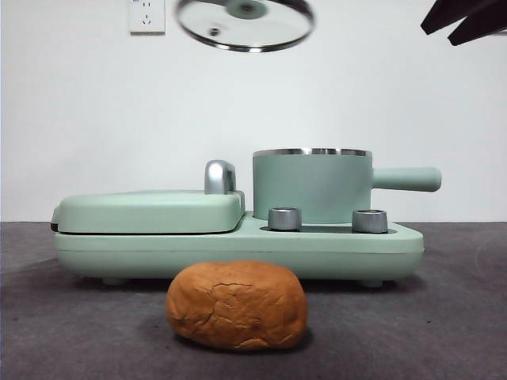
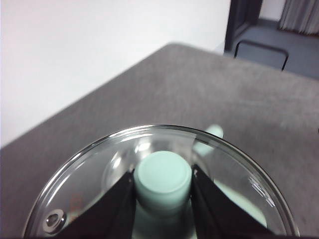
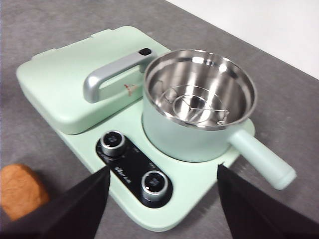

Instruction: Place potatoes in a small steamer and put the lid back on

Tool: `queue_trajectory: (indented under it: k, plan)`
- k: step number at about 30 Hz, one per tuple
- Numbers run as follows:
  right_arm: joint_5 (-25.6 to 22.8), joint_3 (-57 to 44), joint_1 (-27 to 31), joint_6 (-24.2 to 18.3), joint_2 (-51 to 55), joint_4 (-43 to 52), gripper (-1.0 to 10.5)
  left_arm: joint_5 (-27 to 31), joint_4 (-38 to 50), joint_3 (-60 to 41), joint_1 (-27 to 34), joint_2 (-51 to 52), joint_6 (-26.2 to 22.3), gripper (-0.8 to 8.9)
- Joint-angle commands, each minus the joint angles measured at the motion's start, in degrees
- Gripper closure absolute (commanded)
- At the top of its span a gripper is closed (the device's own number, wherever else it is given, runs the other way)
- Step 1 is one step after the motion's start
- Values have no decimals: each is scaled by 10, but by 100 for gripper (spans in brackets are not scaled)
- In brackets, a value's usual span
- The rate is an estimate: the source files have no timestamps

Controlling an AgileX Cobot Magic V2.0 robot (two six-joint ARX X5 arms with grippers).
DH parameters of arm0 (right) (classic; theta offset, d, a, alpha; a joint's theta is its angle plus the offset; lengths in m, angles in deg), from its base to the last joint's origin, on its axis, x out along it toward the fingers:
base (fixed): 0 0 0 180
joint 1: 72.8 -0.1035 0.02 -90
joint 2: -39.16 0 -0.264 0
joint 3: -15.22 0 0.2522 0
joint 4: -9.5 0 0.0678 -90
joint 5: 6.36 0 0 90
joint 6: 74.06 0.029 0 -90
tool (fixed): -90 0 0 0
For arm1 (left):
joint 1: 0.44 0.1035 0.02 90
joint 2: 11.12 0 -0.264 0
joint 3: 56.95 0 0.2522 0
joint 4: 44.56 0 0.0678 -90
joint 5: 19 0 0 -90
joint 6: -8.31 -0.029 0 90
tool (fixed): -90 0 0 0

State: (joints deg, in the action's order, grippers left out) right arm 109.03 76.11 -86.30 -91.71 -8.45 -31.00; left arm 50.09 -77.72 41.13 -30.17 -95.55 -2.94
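Note:
The orange-brown potato (image 1: 237,305) lies on the grey table in front of the appliance; it also shows as the potato (image 3: 19,189) in the right wrist view. The mint small steamer (image 1: 312,185) stands uncovered on the base, its steel inside (image 3: 199,97) holding a wire rack. High above, the glass lid (image 1: 245,24) hangs tilted, with my left gripper (image 2: 163,180) shut on its mint knob (image 2: 164,175). My right gripper (image 3: 162,199) is open, hovering high to the right of the steamer and dials; it shows as a black tip (image 1: 467,20) at the top right.
A flat mint griddle cover (image 1: 150,210) with a chrome handle (image 1: 219,176) sits left of the steamer on the shared base (image 1: 238,247). Two steel dials (image 1: 284,218) face up. The steamer's straight handle (image 1: 405,179) sticks out to the right.

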Motion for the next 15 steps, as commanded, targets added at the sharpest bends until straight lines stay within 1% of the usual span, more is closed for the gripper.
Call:
queue_trajectory:
  k: [1,6,9,12,15]
  plan:
    - [1,9,-17,6,-2,-3,608,-1,-24,-2,13,26,-16,804]
    - [0,9,-59,-10,-2,-23,607,-1,-44,-41,42,87,-15,804]
    - [-13,9,-88,-15,-3,-26,607,-1,-54,-74,57,127,-10,804]
    - [-19,9,-116,-24,-3,-26,607,-1,-54,-122,68,172,3,804]
    - [-19,9,-146,-24,-7,-27,607,2,-52,-176,80,221,18,804]
